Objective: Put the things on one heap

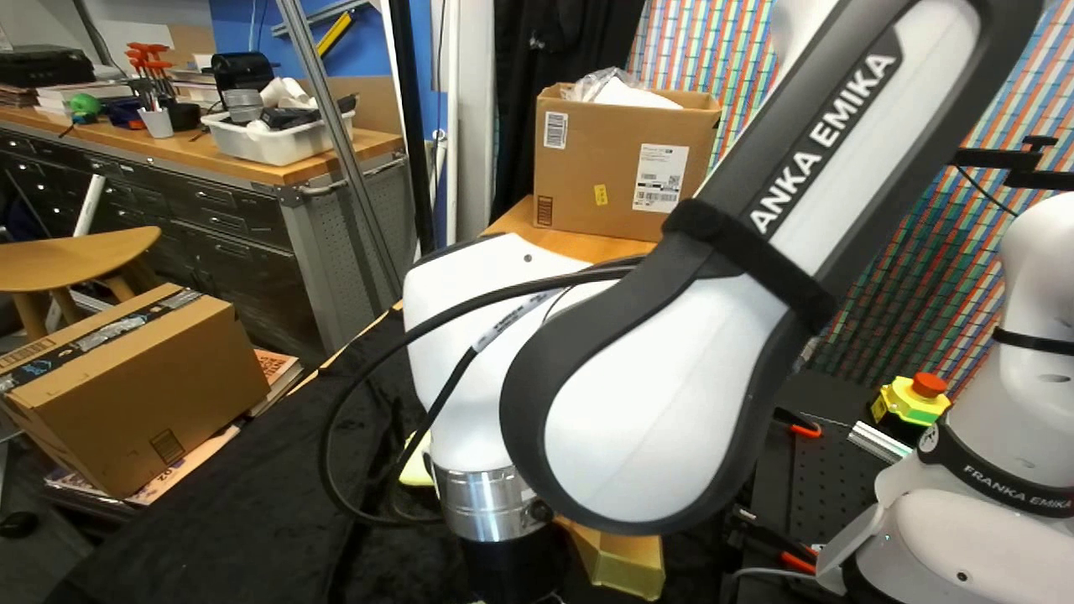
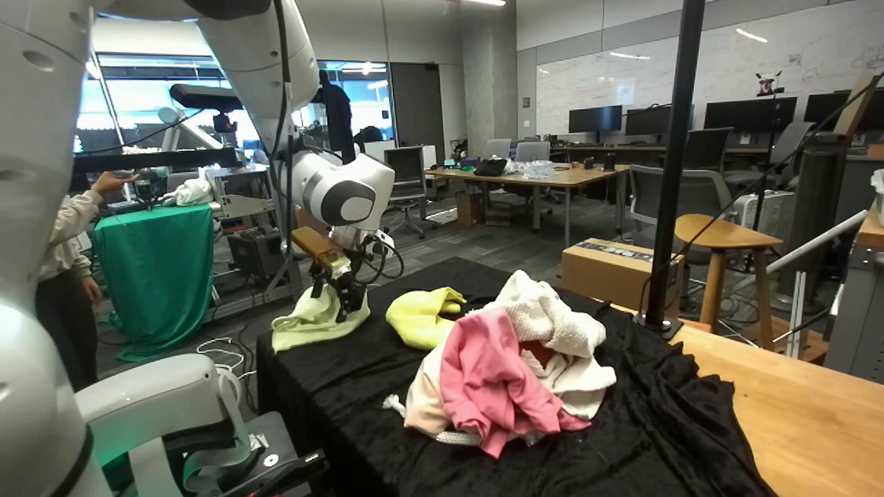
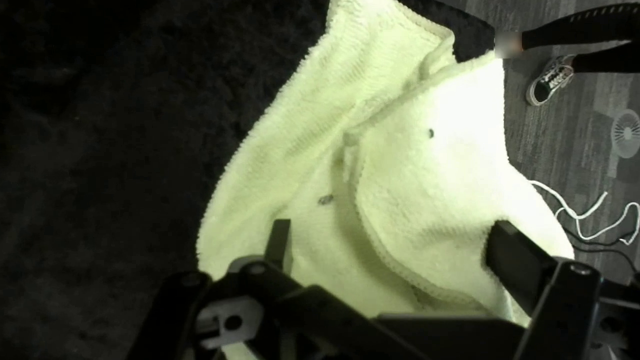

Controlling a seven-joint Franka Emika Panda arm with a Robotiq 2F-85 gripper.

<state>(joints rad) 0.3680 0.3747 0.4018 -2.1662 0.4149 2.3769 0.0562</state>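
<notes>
Tool (image 3: 392, 230) downward (jaws apart) at towel (image 3: 400, 180)

Yellow cloth (image 2: 414, 319) lies between tool (image 3: 392, 223) and heap (image 2: 501, 373), clear air above.

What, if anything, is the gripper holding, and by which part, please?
Nothing is held: the gripper is open, its fingers spread wide at the pale green cloth without pinching it.
</notes>
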